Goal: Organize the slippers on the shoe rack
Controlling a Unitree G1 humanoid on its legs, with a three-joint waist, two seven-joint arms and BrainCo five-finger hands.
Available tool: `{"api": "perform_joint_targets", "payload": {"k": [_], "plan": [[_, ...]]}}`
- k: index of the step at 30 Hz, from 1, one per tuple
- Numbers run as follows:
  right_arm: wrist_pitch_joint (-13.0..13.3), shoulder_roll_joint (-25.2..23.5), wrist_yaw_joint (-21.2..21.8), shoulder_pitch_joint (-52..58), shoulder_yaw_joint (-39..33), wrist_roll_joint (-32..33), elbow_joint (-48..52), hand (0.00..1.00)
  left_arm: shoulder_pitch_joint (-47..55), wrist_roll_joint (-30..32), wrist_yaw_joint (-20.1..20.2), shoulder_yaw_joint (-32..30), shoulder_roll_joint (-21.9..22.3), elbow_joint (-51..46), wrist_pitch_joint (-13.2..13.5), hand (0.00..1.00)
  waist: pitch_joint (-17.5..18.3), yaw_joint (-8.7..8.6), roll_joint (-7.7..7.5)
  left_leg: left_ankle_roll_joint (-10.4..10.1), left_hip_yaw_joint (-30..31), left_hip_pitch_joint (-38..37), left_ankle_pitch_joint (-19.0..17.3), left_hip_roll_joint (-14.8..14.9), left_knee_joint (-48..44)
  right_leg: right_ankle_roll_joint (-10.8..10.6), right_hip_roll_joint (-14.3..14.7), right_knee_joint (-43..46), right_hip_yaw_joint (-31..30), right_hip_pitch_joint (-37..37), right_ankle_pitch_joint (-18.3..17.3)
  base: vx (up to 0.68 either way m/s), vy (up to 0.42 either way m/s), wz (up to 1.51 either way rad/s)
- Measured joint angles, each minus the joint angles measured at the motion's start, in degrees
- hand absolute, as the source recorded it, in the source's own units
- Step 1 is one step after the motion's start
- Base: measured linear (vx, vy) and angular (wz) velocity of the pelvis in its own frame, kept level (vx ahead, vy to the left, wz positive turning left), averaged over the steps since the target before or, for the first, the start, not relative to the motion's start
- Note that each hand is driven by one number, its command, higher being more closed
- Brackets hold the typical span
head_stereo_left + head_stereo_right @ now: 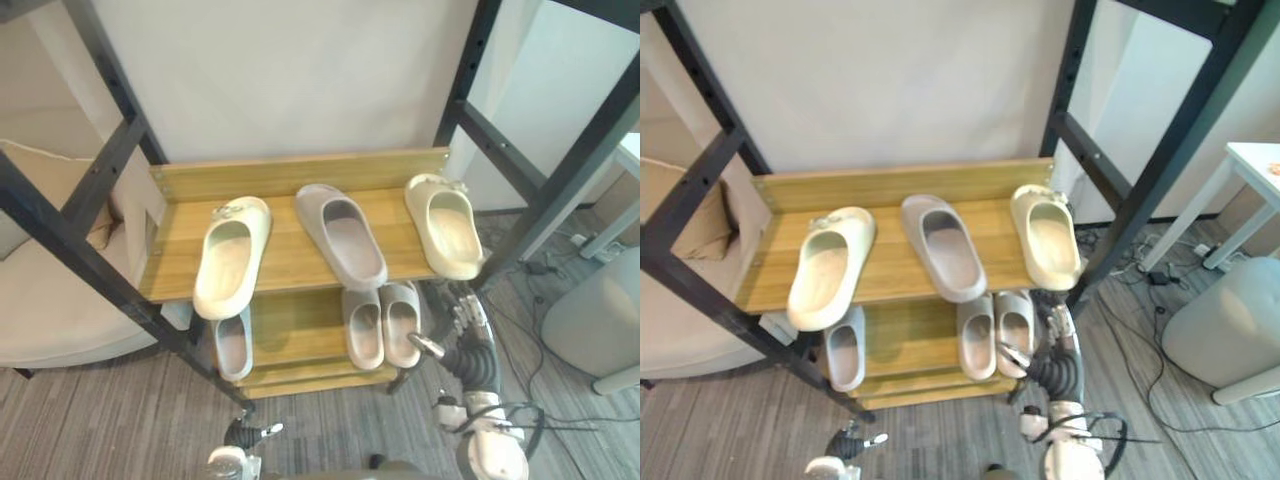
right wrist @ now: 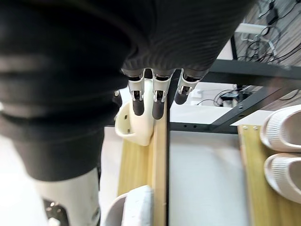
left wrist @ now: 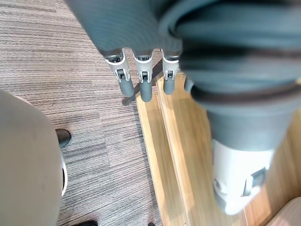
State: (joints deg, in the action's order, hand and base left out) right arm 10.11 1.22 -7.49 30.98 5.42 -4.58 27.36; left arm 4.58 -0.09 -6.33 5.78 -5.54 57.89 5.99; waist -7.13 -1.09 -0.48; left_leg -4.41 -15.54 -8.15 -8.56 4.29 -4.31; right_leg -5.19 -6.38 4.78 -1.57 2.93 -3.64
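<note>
My right hand [image 1: 462, 325] shows silver fingers with dark tips and a dark ribbed cover, and my left hand [image 3: 145, 84] is coloured the same. Ahead of both, the shoe rack [image 1: 285, 258] has honey-yellow boards with a fine wood grain, set in a black frame [image 1: 95, 262]. Just beyond my right hand lies a cream slipper [image 1: 444, 226], next to it a taupe-grey slipper [image 1: 341, 235], and farthest from that hand a second cream slipper [image 1: 232, 255]. Beside my right hand is a pale grey pair [image 1: 383, 325], with a single pale grey slipper [image 1: 234, 343] further off. Under my left hand the carpet [image 3: 70, 70] is grey with thin darker stripes. The wall [image 1: 300, 70] is white.
</note>
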Motion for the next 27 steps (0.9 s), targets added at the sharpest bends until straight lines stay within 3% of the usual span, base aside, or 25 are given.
{"api": "perform_joint_targets", "payload": {"k": [18,27], "plan": [[1.23,7.70,-2.38,-19.53,-5.29,0.13,1.30,0.00,-1.15,0.00,1.66,3.79,-1.48,1.34,1.05,0.00,-0.37,-0.27,-0.80,0.43,2.70,1.08,0.29,-0.54,-0.10,0.00,-0.18,-0.18,0.73,0.10,0.01,0.00,-0.005,0.05],[0.56,13.04,-0.96,-30.49,-5.39,3.47,-9.30,0.00,-1.77,-0.01,2.85,3.78,-1.74,1.42,1.04,0.00,-0.66,0.70,-1.26,0.74,5.42,1.98,0.80,-1.04,-0.05,0.00,-0.58,-0.84,1.86,0.87,0.03,0.01,-0.001,0.15]]}}
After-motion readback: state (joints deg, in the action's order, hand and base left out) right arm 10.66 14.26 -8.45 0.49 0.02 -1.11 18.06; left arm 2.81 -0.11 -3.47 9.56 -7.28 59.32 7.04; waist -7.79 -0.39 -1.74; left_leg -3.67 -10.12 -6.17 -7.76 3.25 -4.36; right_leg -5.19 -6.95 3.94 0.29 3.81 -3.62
